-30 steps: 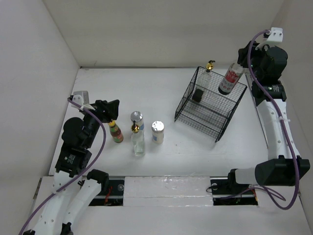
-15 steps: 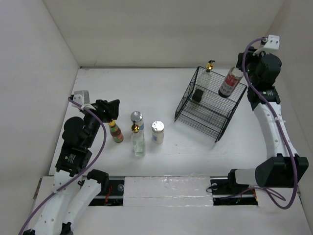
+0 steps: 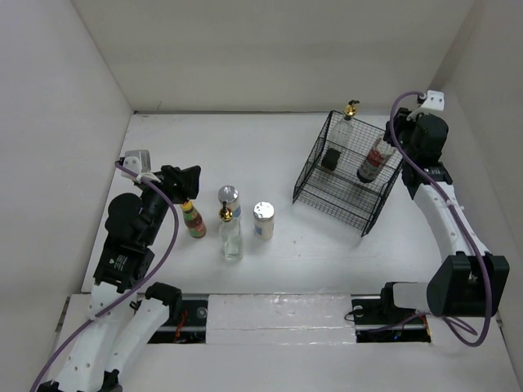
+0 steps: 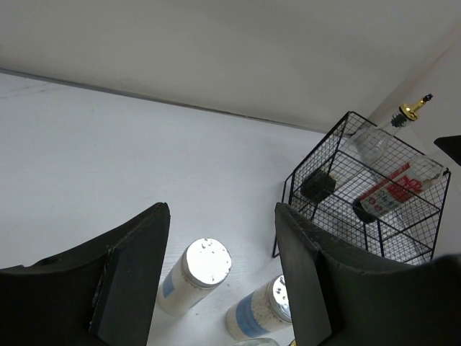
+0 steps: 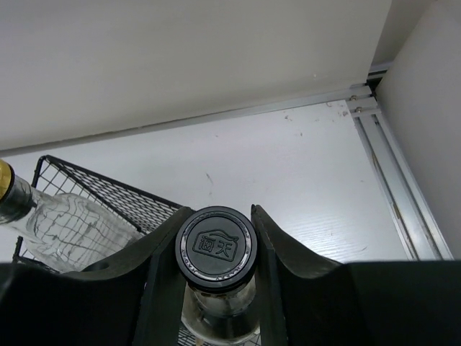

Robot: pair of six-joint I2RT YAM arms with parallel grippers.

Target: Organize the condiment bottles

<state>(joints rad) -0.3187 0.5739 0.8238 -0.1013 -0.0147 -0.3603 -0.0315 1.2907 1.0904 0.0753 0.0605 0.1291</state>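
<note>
Black-capped bottle (image 3: 373, 160) sits tilted inside the wire basket (image 3: 347, 204), my right gripper (image 5: 216, 252) clamped around its cap. My left gripper (image 4: 220, 216) stands wide beside the orange-capped sauce bottle (image 3: 194, 220) on the tabletop (image 3: 245, 147).

A white table (image 3: 270, 155) fills the scene, matte and evenly lit, with only soft shadows. A plain white back wall (image 3: 270, 49) rises at 12 o'clock, a left wall (image 3: 49, 122) at 9 o'clock and a right wall (image 3: 490, 65) at 3 o'clock. A pale metal rail (image 5: 400, 194) runs along the foot of the right wall.
</note>
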